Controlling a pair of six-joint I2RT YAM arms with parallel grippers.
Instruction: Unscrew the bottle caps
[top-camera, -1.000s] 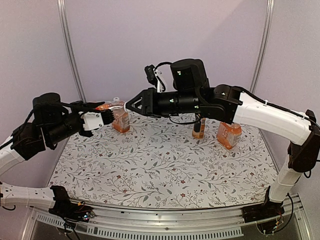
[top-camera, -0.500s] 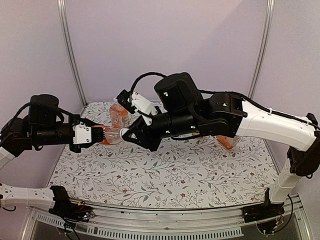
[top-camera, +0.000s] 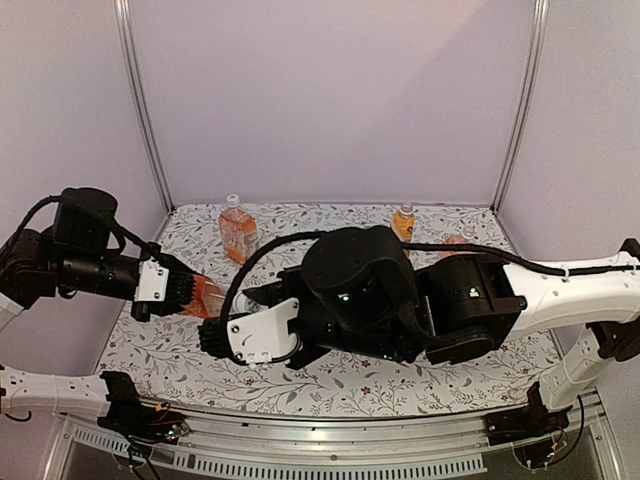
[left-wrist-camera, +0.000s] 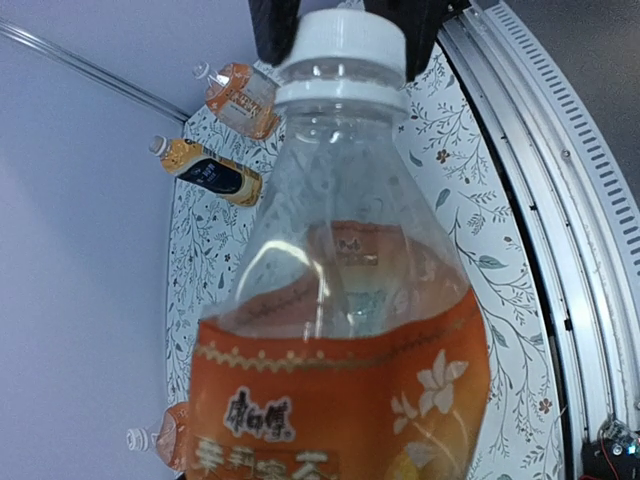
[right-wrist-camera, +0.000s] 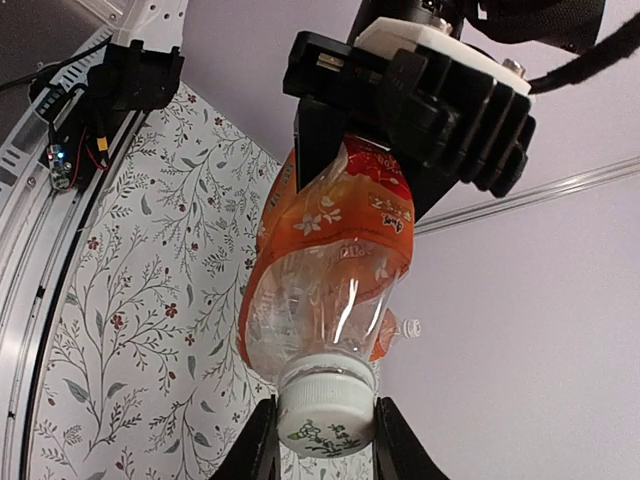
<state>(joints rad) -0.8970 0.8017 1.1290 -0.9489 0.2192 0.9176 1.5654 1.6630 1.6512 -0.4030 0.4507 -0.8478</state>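
Note:
My left gripper (top-camera: 185, 293) is shut on a clear bottle of orange drink (top-camera: 208, 298) and holds it tilted above the table's left side. The bottle fills the left wrist view (left-wrist-camera: 340, 380), hiding my left fingers there. Its white cap (left-wrist-camera: 345, 45) sits between the black fingers of my right gripper (right-wrist-camera: 327, 440), which is shut on the cap (right-wrist-camera: 327, 405). In the right wrist view the left gripper (right-wrist-camera: 400, 110) clamps the bottle's orange label (right-wrist-camera: 345, 215).
Three more capped orange-drink bottles stand at the back of the floral table (top-camera: 480, 370): one at back left (top-camera: 237, 230), one at back right (top-camera: 404, 222), and one (top-camera: 455, 240) partly hidden behind my right arm. A metal rail (top-camera: 350, 455) runs along the front edge.
My left arm brought the bottle down and forward from the back. My right arm swung down and forward, and its fingers now clamp the cap.

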